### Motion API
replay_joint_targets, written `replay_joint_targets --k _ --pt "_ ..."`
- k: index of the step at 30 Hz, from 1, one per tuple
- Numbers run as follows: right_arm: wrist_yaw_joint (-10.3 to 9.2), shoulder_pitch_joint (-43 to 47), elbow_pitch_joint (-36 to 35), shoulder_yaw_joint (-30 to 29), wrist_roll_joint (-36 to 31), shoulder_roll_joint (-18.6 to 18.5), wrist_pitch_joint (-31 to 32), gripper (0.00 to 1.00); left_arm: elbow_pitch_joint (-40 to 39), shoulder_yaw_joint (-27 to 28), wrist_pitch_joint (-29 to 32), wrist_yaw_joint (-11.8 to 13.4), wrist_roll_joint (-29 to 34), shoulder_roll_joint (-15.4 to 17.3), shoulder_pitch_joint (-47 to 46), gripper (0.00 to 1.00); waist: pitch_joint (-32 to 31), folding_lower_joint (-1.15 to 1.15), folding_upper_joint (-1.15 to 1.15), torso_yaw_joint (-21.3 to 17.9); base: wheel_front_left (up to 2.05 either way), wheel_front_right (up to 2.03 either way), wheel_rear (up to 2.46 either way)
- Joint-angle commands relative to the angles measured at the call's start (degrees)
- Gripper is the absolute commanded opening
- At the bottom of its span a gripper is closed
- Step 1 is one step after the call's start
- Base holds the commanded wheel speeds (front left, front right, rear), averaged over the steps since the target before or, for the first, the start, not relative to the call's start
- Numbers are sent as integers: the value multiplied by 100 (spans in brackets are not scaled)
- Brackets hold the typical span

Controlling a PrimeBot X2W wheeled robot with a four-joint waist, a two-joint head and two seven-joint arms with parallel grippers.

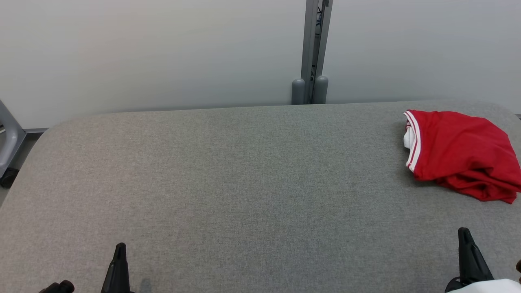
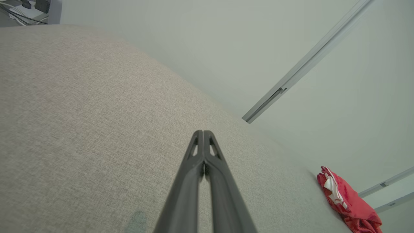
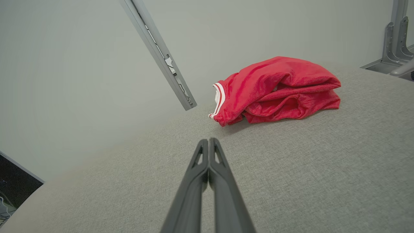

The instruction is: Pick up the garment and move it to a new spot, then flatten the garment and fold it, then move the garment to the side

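The garment [image 1: 460, 154] is a red piece with a white-striped hem, bunched in a heap at the far right of the grey table [image 1: 244, 183]. It shows small at the lower right in the left wrist view [image 2: 349, 204] and larger, just beyond the fingertips, in the right wrist view [image 3: 278, 89]. My left gripper [image 1: 120, 247] sits at the near left edge, shut and holding nothing [image 2: 203, 132]. My right gripper [image 1: 464, 232] rests at the near right, short of the garment, shut with nothing in it [image 3: 208, 140].
A pale wall runs behind the table, with a grey metal post [image 1: 314, 53] at the back centre. A grey frame with a caster [image 1: 8, 142] stands off the left edge. The table's grey fabric stretches bare from the left edge to the garment.
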Motion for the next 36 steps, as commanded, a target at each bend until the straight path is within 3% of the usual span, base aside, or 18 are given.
replay_joint_targets --k 1,36 --pt "1 -175 -59 -5 259 -65 54 0 -65 42 41 -30 -213 44 -201 0 2 0 0 -1 0 0 0" --pt "1 -685 172 8 3137 -98 706 0 69 216 700 -145 -2506 68 -811 0 65 0 0 -19 0 0 0"
